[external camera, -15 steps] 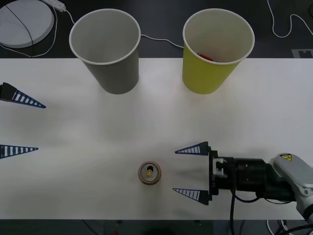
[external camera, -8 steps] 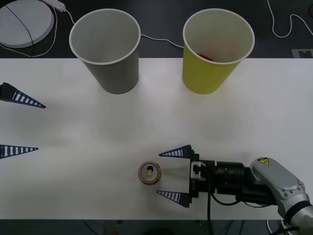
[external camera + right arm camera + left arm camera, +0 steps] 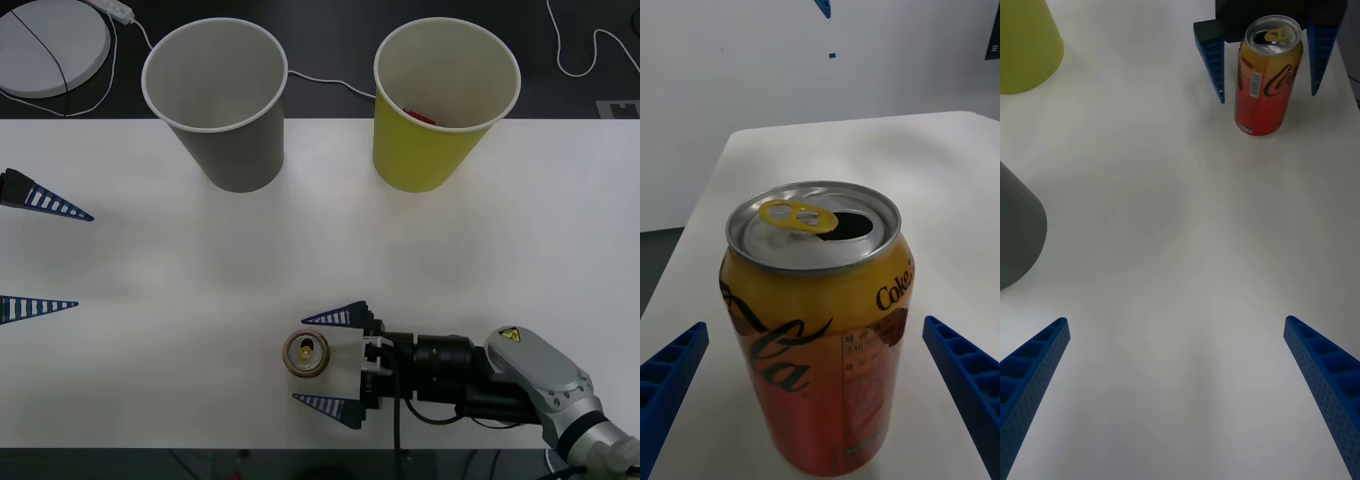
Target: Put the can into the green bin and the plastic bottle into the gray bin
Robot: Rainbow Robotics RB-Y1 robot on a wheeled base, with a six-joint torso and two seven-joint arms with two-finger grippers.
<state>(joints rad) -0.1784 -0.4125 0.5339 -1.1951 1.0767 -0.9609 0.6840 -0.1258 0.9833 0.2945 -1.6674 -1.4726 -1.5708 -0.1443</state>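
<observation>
Small gold-yellow drink can with black script lettering and an opened silver top stands upright on the white tabletop, near the front edge, a touch left of centre. Right hand is level with it, blue ribbed fingers spread wide, tips reaching along both sides of the can, no contact visible. In the right wrist view the can sits centred between the two fingers with a gap on each side. Left wrist view shows the same: can between the right hand's fingers, not touching.

Left hand is parked at the tabletop's left edge, fingers open, holding nothing, well apart from the can.

Large gray paper cup with white rolled rim stands at the back of the tabletop, left of centre. Large yellow-green paper cup stands at the back right; something red lies inside it, can't tell what.
</observation>
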